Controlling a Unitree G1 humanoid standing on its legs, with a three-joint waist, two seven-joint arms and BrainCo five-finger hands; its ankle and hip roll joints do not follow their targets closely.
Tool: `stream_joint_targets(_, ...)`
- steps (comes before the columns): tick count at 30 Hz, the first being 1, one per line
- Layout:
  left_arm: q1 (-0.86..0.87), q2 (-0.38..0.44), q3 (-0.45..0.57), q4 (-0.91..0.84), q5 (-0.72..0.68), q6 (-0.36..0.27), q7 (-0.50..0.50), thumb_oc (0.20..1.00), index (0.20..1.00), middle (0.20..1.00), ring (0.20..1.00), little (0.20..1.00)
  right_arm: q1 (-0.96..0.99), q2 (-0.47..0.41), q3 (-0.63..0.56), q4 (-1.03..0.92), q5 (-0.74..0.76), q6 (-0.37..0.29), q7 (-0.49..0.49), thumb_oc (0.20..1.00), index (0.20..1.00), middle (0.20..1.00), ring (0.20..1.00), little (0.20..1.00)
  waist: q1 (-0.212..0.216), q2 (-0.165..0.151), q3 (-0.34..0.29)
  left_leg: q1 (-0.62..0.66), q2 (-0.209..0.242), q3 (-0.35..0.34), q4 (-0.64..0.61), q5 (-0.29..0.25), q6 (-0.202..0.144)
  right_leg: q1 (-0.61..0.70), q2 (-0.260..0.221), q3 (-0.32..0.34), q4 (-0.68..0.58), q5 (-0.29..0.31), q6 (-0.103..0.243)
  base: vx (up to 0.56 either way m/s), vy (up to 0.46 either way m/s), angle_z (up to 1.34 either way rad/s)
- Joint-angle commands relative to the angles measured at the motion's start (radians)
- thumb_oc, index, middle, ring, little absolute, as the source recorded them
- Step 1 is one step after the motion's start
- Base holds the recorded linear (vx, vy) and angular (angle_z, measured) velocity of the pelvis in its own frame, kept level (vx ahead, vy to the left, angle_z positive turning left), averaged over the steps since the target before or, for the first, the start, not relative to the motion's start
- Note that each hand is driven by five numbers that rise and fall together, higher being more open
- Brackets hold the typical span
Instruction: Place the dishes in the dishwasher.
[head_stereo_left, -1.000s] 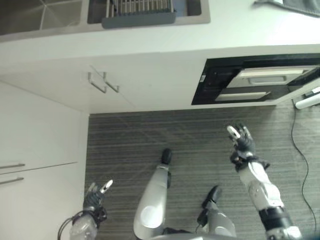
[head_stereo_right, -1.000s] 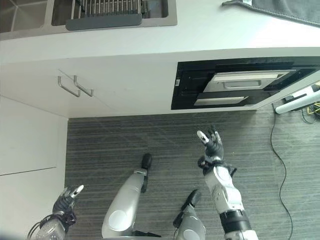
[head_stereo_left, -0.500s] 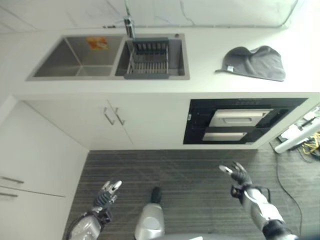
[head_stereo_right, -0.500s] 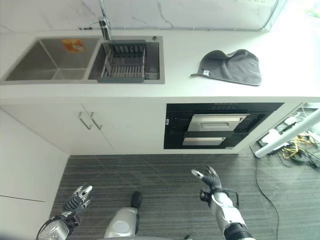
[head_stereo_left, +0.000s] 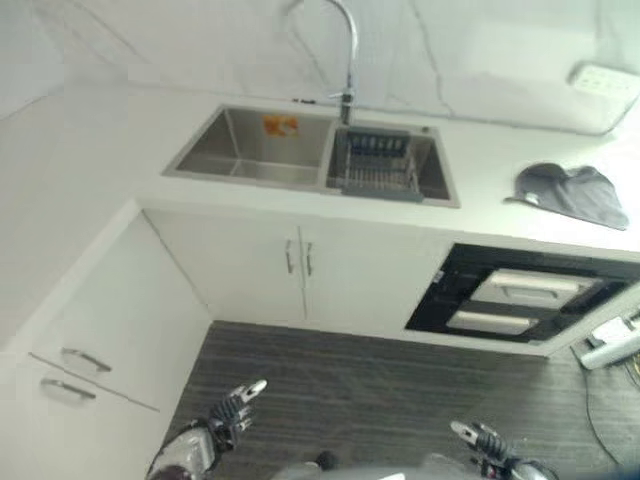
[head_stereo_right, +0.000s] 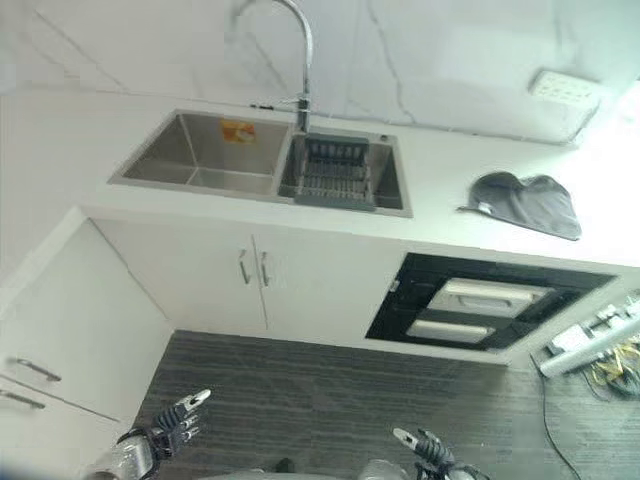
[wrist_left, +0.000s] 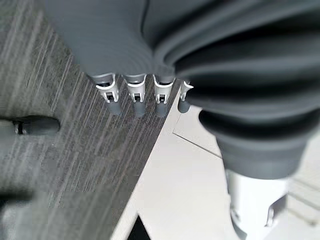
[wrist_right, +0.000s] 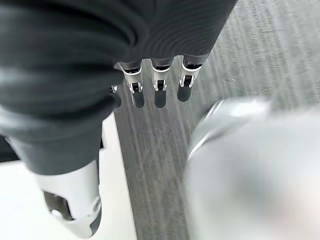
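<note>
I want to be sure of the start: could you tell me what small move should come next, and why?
Probably a step toward the counter, then a reach to the rack in the sink. Both hands, left hand and right hand, hang low over the floor with straight fingers, holding nothing. No dishes can be made out yet, and the dishwasher looks closed.

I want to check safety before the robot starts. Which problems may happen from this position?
1. Both hands, left hand and right hand, hang open and low above the floor, far from the sink; no dish is held.
2. The dark rack may hold dishes, but I cannot tell.
3. The dishwasher below the counter looks closed, so loading could stall.
</note>
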Motion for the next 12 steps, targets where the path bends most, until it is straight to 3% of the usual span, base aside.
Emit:
stream_joint_targets(1,0.006,0.004,-0.009,-0.030,0.041,-0.060,-0.033,1.000,1.000,1.000,1.000,1.000,-0.065,0.003,-0.013,0.028,0.000,-0.060,0.027,1.000,1.000,1.000,1.000,1.000,-0.004,-0.042,-0.004,0.004,0.067,-0.029,0.001,-0.038,-0.067,0.100,-0.012,0.015,-0.121,0.045,-0.025,0.11,-0.034,0.64)
stream_joint_targets(7,0.025,-0.053,0.041,0.069,-0.034,-0.061,-0.016,1.000,1.000,1.000,1.000,1.000,-0.064,0.036,-0.006,0.110,-0.043,-0.001,0.001,1.000,1.000,1.000,1.000,1.000,0.009,-0.051,-0.059,0.028,0.062,-0.002,0.001,-0.053,-0.079,0.190,-0.018,-0.032,-0.216,0.049,-0.033,0.09,-0.078,0.47)
stream_joint_targets(12,0.047,-0.067,0.050,0.124,-0.001,-0.074,-0.017,1.000,1.000,1.000,1.000,1.000,-0.071,0.050,0.007,0.139,-0.055,0.008,-0.014,1.000,1.000,1.000,1.000,1.000,0.015,-0.039,-0.082,0.044,0.059,0.002,0.001,-0.060,-0.084,0.227,-0.014,-0.045,-0.253,0.043,-0.042,0.06,-0.044,-0.20)
